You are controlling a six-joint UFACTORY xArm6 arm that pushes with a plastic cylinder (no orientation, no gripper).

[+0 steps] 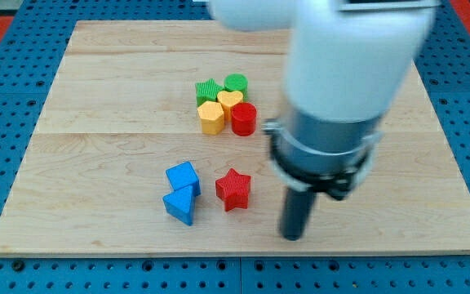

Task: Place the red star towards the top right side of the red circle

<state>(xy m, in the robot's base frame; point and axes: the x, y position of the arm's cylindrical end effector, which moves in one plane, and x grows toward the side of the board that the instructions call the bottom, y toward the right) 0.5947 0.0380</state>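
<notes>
Red star (233, 189) lies to the view's left of my tip (293, 237), slightly above it, apart. My tip is a bare rod, grasping nothing. Red circle (244, 119) sits well above, touching the yellow heart (230, 100) and yellow hexagon (211, 118). Risk: a push aimed too far left could drive the star into that cluster and scatter it.

I see a pale, matt wooden board (96, 82) with visible grain; on it, the red star (233, 189) looks like ridged matt plastic.
</notes>
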